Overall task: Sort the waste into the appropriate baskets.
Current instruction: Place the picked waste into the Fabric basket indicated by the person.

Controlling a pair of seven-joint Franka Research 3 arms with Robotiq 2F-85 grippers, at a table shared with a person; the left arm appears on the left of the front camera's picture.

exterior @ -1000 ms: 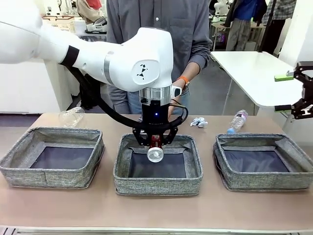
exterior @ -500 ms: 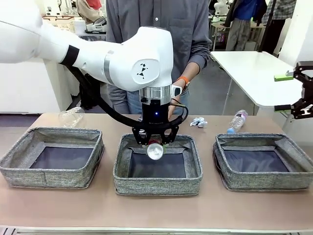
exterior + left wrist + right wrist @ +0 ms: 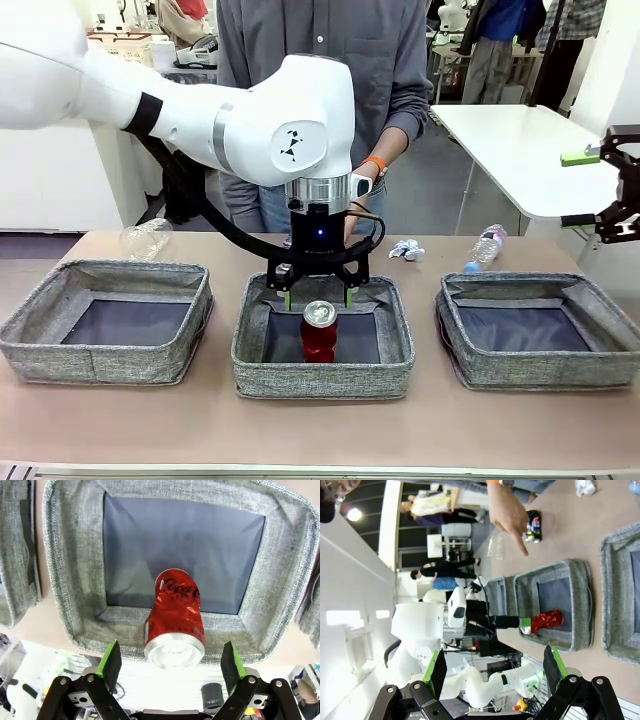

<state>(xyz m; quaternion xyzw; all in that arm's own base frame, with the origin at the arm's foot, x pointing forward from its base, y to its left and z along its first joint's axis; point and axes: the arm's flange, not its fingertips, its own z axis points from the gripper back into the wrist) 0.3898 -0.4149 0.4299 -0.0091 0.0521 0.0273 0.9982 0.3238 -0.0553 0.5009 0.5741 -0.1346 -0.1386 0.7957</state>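
Eyes on left gripper [image 3: 318,297]: spread wide, empty, hanging right above red soda can [image 3: 319,332] standing in middle basket [image 3: 322,380]. Could clip the rim and topple it if swung toward 3 o'clock before lifting. Over at 3 o'clock, right gripper [image 3: 580,188] spread apart too.
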